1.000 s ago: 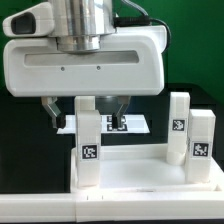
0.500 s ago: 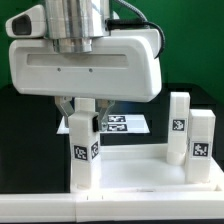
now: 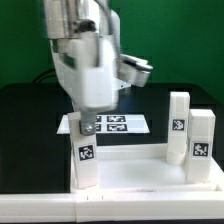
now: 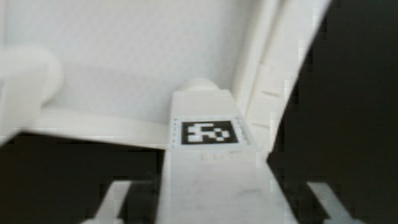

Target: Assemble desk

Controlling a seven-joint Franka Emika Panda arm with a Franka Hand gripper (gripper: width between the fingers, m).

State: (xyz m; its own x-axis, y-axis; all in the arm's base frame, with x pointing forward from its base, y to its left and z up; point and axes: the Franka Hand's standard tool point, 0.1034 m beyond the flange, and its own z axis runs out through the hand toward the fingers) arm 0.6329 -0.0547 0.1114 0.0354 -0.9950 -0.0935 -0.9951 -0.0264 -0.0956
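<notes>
The white desk tabletop [image 3: 140, 178] lies flat at the front. A white tagged leg [image 3: 85, 152] stands upright at its corner on the exterior view's left. My gripper [image 3: 86, 125] comes down from above and is shut on the top of this leg. In the wrist view the leg [image 4: 214, 150] runs between the two fingers [image 4: 118, 200], with its tag facing the camera and the tabletop [image 4: 116, 95] below. Two more legs [image 3: 180, 124] [image 3: 202, 146] stand upright on the exterior view's right side of the tabletop.
The marker board [image 3: 122, 124] lies flat on the black table behind the tabletop. The big white robot hand [image 3: 90, 60] fills the space above the left leg. A green backdrop closes off the rear.
The jaws have closed on the left leg. The hand has then turned about a quarter turn round the vertical, and the leg has turned with it, now showing one tagged face.
</notes>
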